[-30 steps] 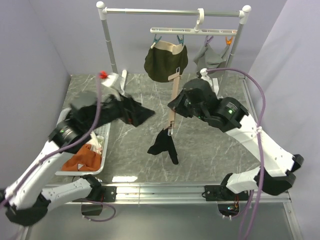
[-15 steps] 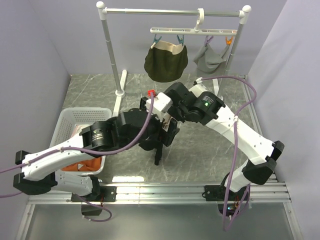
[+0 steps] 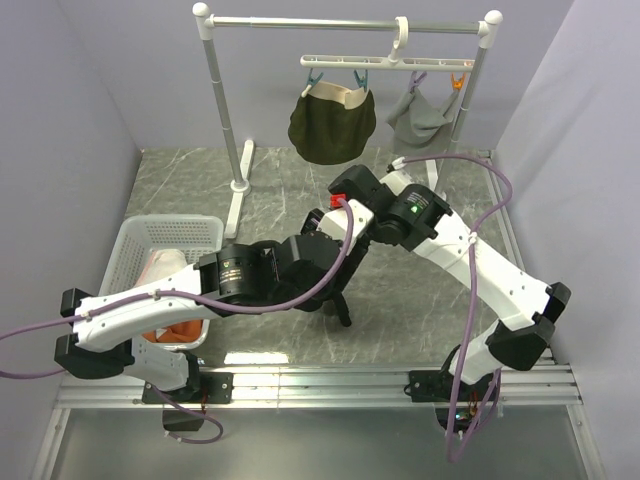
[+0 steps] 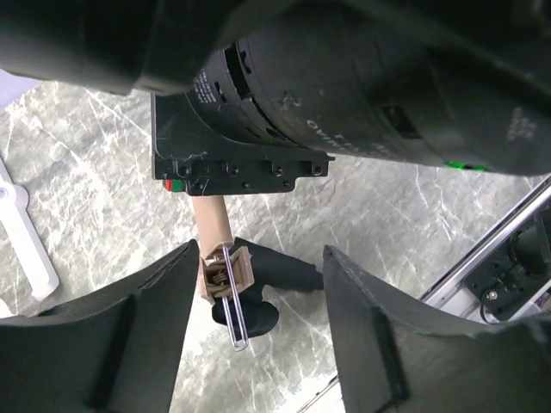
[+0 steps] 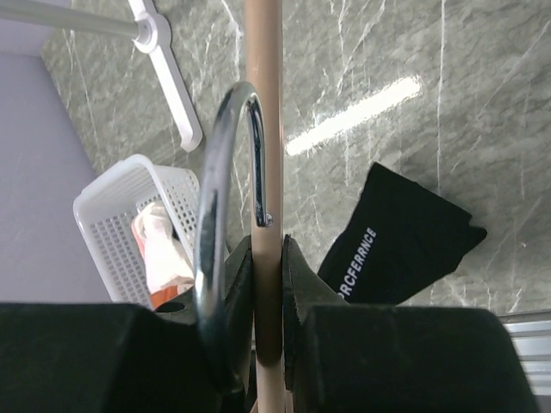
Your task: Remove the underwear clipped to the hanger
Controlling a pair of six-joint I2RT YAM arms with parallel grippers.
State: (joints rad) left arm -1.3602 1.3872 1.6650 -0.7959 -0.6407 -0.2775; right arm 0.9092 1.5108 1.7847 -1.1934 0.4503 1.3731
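Observation:
My right gripper (image 5: 265,292) is shut on the tan bar of a wooden hanger (image 5: 263,103), next to its metal hook (image 5: 215,172). The hanger slopes down toward the table in the top view (image 3: 345,262). Black underwear (image 4: 263,280) hangs from the hanger's lower clip (image 4: 222,274) above the table (image 3: 340,305); it shows white lettering in the right wrist view (image 5: 396,241). My left gripper (image 4: 258,335) is open, its fingers either side of the clip without touching it. Olive green underwear (image 3: 332,125) and grey underwear (image 3: 420,115) hang clipped on a white hanger (image 3: 385,62).
A white rail stand (image 3: 222,90) holds the white hanger at the back. A white basket (image 3: 165,232) at the left holds a white cloth (image 3: 165,265) and an orange cloth (image 3: 165,328). The two arms cross closely at the table's middle.
My left arm moved a little to the right, bringing its open gripper around the hanger's lower clip. My right arm lowered the hanger.

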